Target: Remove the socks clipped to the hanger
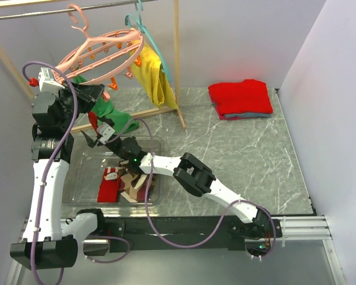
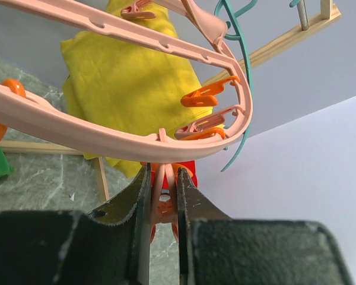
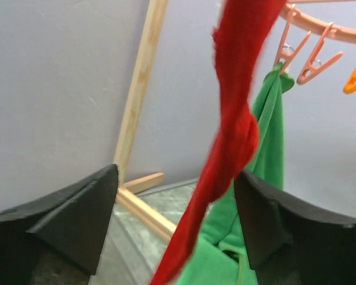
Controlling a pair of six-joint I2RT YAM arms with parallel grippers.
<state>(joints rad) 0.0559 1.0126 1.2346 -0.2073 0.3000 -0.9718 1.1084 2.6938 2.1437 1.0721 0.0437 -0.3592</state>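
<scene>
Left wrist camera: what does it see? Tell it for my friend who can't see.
The left gripper pinches a pink clip between its two black fingers, just under the curved rim of the pink ring hanger. Behind them hang a yellow garment and a thin teal hanger.

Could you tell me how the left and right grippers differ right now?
The left gripper is shut on a pink clip under the hanger; the right gripper is wide open. The left one grips something; the right one grips nothing, the red sock hanging between its fingers. Both are at the hanger.
</scene>
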